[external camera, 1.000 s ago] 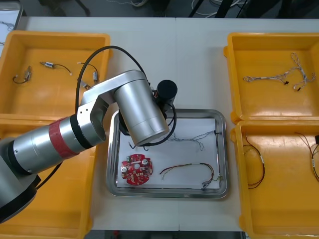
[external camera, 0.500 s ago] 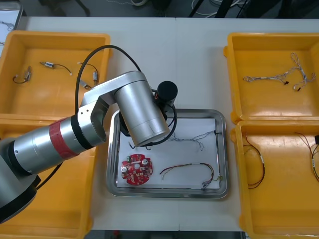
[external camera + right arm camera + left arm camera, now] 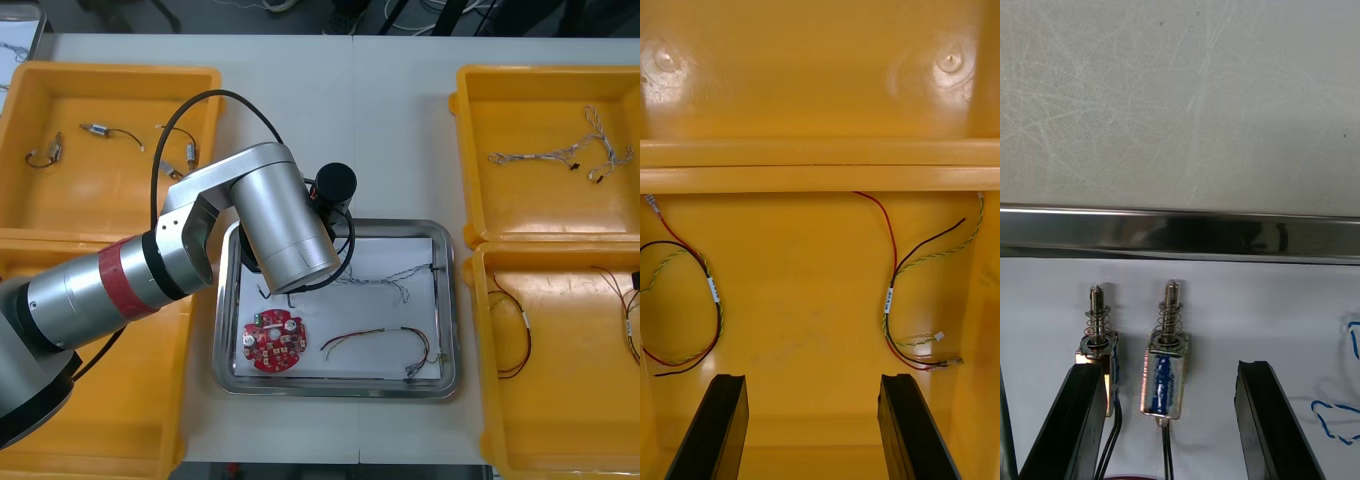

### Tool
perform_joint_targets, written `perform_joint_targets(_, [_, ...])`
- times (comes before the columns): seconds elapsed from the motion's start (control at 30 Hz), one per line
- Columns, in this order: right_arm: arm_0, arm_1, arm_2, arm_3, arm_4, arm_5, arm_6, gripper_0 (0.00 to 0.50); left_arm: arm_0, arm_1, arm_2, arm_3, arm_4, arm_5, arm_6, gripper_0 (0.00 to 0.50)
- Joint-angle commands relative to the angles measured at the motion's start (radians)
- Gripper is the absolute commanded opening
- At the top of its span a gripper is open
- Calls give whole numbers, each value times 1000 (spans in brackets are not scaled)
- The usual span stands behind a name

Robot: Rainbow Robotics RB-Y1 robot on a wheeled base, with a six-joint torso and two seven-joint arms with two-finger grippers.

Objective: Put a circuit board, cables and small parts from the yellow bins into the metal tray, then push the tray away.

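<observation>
Bright, even light; two glare spots on the yellow bin (image 3: 820, 82) wall, sheen along the metal tray (image 3: 1180, 234) rim.

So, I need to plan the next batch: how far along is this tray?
Done: the circuit board, a red and yellow cable, a blue and white cable and two small metal parts lie in the metal tray. In hand: the left gripper hangs open over those parts; the right gripper waits open over a yellow bin. Left: pushing the tray away.
</observation>
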Motion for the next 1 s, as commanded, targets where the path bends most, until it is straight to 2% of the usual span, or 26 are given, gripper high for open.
perform_joint_targets(0.03, [17,-3,-37,-33,-5,3,-15,500,-14,-9,-13,-20,-17,-8,71,500])
perform_joint_targets(0.23, [16,-34,-26,-33,-28,3,-11,500,-15,25,9,-55,-9,5,63,500])
perform_joint_targets(0.53, [7,-123,38,-39,-154,3,0,500,-15,101,118,-119,75,31,36,500])
perform_joint_targets(0.67, [-29,-160,107,-90,-206,3,6,500,-17,144,179,-136,129,48,20,500])
perform_joint_targets(0.8, [-55,-186,181,-170,-217,3,12,500,-17,183,241,-149,173,81,-9,500])
perform_joint_targets(1.0, [-128,-235,328,-254,-260,-16,24,500,-15,239,369,-158,259,177,-118,500])
